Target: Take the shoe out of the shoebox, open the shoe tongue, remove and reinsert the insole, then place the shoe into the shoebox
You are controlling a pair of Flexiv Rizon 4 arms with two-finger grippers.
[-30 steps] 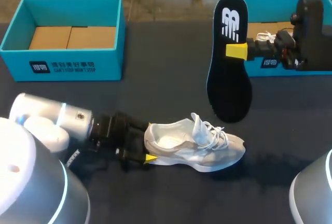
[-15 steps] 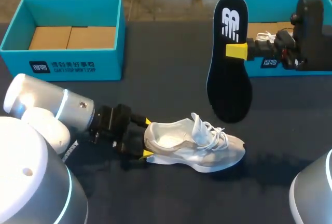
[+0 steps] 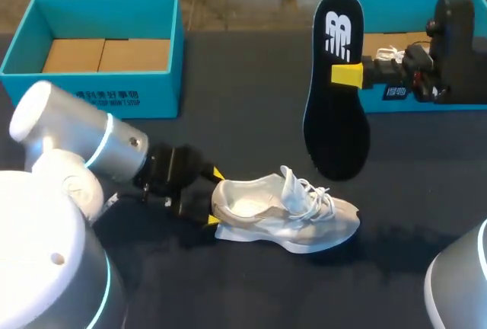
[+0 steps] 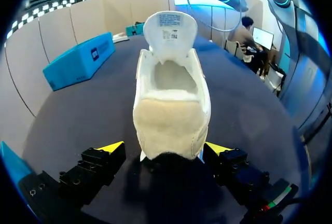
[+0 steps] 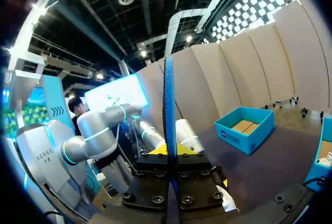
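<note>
risk: insole [image 3: 335, 116], clamped in right gripper [image 3: 348, 75] upper right, may buckle going in, as left gripper [image 3: 215, 197] sits apart round the heel and shoe [image 3: 289, 215] can slide.

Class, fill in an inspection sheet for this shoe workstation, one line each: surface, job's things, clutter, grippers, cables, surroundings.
Surface: dark table.
Job's things: white shoe on the table, tongue raised, no insole in it. The black insole is held in the air. The teal left shoebox is open with a bare cardboard bottom. The teal right shoebox sits behind the right arm.
Clutter: nothing seen.
Grippers: left gripper open, with its fingers flanking the shoe's heel. Right gripper shut on the insole.
Cables: some at the grippers.
Surroundings: walls and people beyond the table.
</note>
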